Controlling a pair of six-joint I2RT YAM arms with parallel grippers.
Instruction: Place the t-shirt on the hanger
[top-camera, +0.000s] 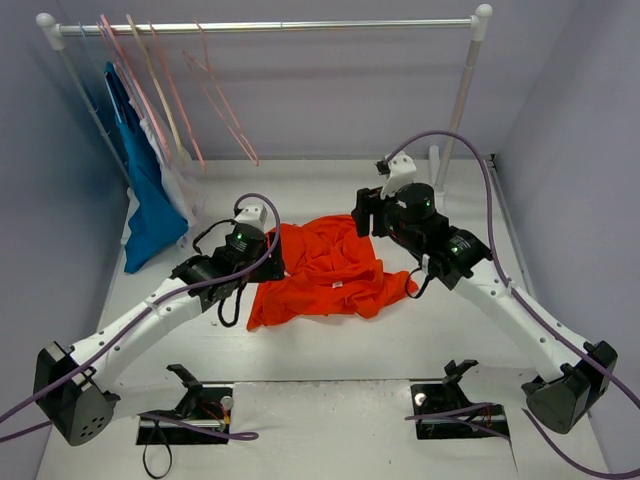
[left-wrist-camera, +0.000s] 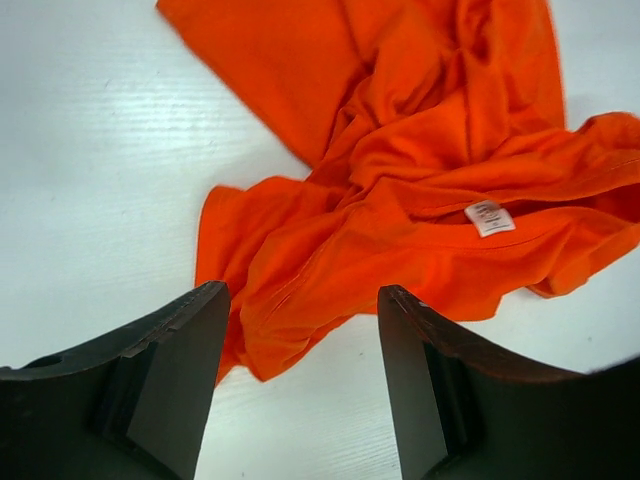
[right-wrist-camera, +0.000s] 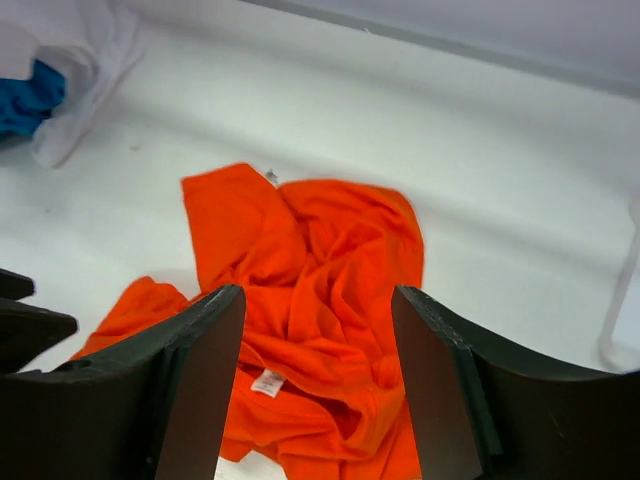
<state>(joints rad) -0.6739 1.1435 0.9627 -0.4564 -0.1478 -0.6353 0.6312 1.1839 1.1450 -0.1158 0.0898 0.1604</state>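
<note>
Orange t-shirt (top-camera: 325, 268) crumpled on the white table (top-camera: 330, 350), not gripped.
It lies mid-table with its white label (left-wrist-camera: 489, 217) showing. The left gripper (left-wrist-camera: 302, 300) hangs at its 9 o'clock edge and the right gripper (right-wrist-camera: 318, 298) at its 2 o'clock, both with jaws spread and empty. Pale-pink wire hangers (top-camera: 228, 112) hang on the rail (top-camera: 300, 26) at 11 o'clock, close together.
</note>
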